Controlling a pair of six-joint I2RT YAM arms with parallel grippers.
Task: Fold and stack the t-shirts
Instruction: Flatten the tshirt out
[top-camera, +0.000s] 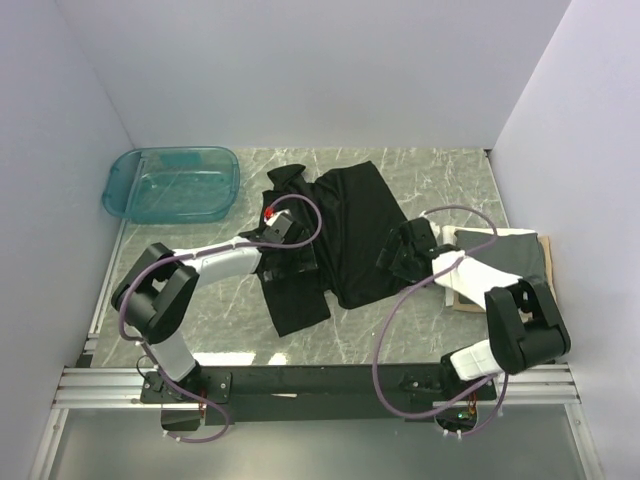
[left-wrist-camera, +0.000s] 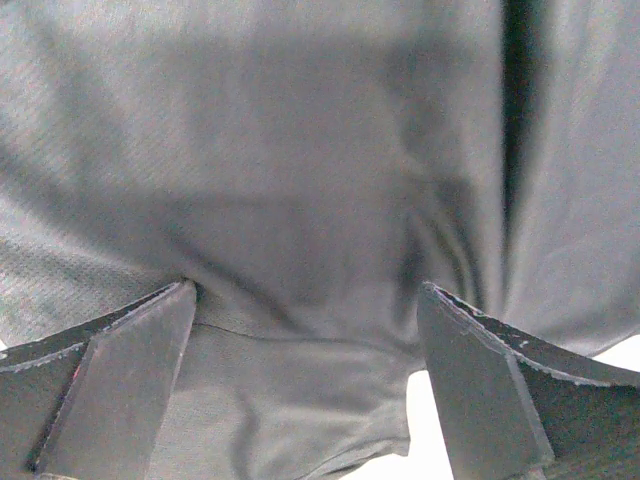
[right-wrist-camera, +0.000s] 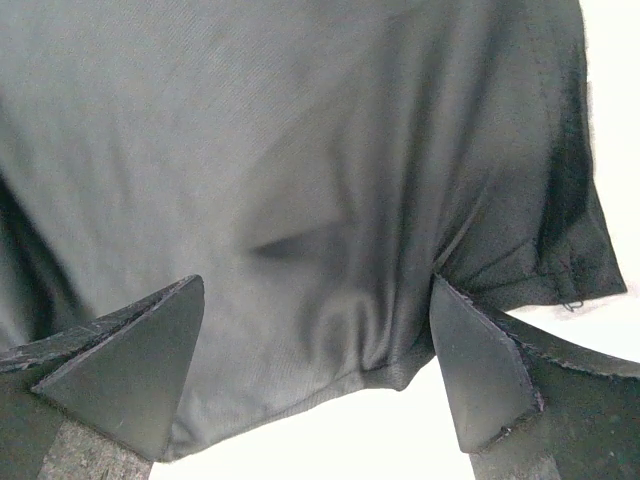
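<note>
While the teal tub (top-camera: 116, 190) sits at upper left, your left gripper (top-camera: 283, 243) hangs over the left side of the black t-shirt (top-camera: 355, 225), rumpled at centre frame, and your right gripper (top-camera: 400, 255) over its right hem. At far right the dark grey t-shirt (top-camera: 512, 256) looks folded on the tan board (top-camera: 462, 301): one done, I judge, one left to fold and stack. Only the wrist views show both pincers spread, cloth unpinched between the fingers (left-wrist-camera: 120, 380); only the top view shows the dark grey t-shirt.
</note>
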